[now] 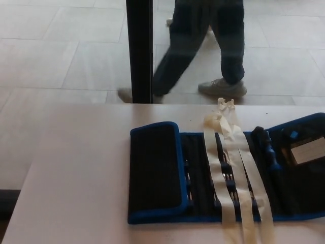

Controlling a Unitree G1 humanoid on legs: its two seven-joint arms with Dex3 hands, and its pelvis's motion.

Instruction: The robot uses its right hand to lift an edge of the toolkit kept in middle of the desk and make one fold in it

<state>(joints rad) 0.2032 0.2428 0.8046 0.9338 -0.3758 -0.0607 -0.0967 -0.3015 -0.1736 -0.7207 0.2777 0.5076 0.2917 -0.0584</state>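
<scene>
- Neither robot hand shows in the head view, so nothing can be told about their fingers.
- Nearest the camera, pale cream tape strips [238,188] run over the front edge of the toolkit and down toward the bottom of the picture.
- On the light desk [76,173], the toolkit [203,178] lies spread flat, a black fabric roll with blue trim, reaching from the middle of the desk to the right edge of the picture.
- Its left end flap [155,170] is folded over onto the roll and lies flat, with the blue trim along its right and front edges.
- Dark tool handles [226,180] sit in the middle section, partly under the tape strips.
- Toward the right end, a blue-handled tool [269,152] stands beside a pale label card [307,151].
- The tape strips meet in a crumpled knot [222,109] just past the far edge of the toolkit.
- Beyond the desk, a black vertical post [139,51] rises from the tiled floor [61,56].
- Farthest off, a person's legs [208,46] in dark trousers and grey shoes stride across the tiles behind the post.
</scene>
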